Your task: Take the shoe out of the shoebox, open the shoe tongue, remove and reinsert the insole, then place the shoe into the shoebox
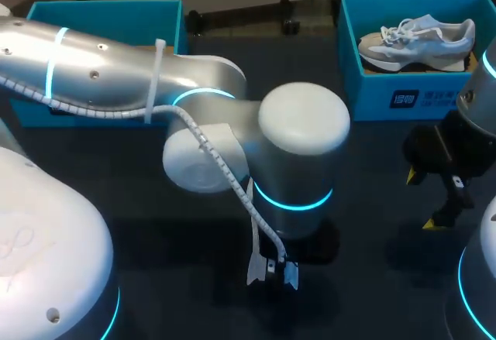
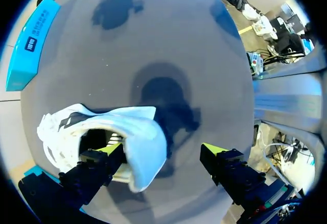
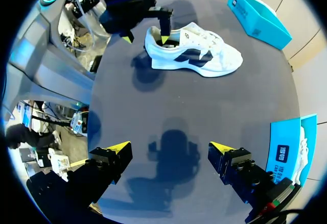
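Dark table (image 1: 372,146) fills the scene, with a teal shoebox at each far corner. The left shoebox (image 1: 116,15) stands at the far left, partly hidden behind the left arm (image 1: 116,69), which comes in from that side and reaches past the middle. Under its wrist a white shoe (image 2: 143,137) with a dark mark on its side (image 3: 194,55) lies on the table, outside both boxes; the head view shows only parts of it, as the arm covers the rest. The left jaws stand open: one finger's yellow tip (image 2: 110,148) sits inside the shoe's opening at the heel, while the other finger (image 2: 219,157) is clear of the shoe, with a gap between it and the heel wall. Further right, the right shoebox (image 1: 372,92) holds a second shoe (image 1: 418,42), grey and white, resting on its sole. The right arm (image 1: 477,100) enters at the right edge, near that box. Its jaws are spread wide over bare table, holding nothing, well apart from the white shoe.
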{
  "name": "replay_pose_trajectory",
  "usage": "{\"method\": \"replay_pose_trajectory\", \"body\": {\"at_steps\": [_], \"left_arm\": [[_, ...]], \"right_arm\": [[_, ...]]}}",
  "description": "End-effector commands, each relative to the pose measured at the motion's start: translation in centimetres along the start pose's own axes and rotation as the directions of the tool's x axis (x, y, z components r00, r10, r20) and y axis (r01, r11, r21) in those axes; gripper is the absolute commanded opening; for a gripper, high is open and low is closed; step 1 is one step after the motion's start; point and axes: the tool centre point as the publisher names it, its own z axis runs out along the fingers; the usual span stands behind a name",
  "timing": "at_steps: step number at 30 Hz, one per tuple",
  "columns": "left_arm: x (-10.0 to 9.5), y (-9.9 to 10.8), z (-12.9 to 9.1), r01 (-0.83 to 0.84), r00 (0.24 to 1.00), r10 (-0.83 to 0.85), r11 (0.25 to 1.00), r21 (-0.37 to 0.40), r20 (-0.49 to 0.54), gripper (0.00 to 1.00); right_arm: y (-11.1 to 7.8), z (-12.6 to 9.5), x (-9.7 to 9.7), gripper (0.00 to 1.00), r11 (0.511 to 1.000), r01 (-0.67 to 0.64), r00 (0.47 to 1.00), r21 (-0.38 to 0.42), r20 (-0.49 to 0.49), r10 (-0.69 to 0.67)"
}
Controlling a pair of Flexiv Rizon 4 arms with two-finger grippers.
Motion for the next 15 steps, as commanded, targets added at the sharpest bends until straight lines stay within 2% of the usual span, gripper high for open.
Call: {"method": "replay_pose_trajectory", "body": {"at_steps": [1,11,12,13,15], "left_arm": [[0.1,-0.8,1.3,0.011,1.0,-0.011,1.0,-0.007,-0.001,1.0],[0.3,-0.7,2.5,0.036,0.999,-0.036,0.999,0.007,-0.012,1.0],[0.2,-0.7,2.6,0.037,0.999,-0.037,0.999,0.006,-0.013,0.98],[0.1,-0.5,2.8,0.042,0.999,-0.042,0.999,0.009,-0.018,0.9],[0.0,-0.4,3.0,0.049,0.999,-0.049,0.999,0.012,-0.023,0.84]], "right_arm": [[0.0,0.1,0.1,1.0,1.0,0.0,1.0,0.001,0.002,0.0],[0.0,0.1,0.1,1.0,1.0,0.0,1.0,0.001,0.002,0.0],[0.0,0.1,0.1,1.0,1.0,0.0,1.0,0.001,0.002,0.0],[0.0,0.1,0.1,1.0,1.0,0.0,1.0,0.001,0.002,0.0],[0.0,0.1,0.1,1.0,1.0,0.0,1.0,0.001,0.002,0.0]]}}
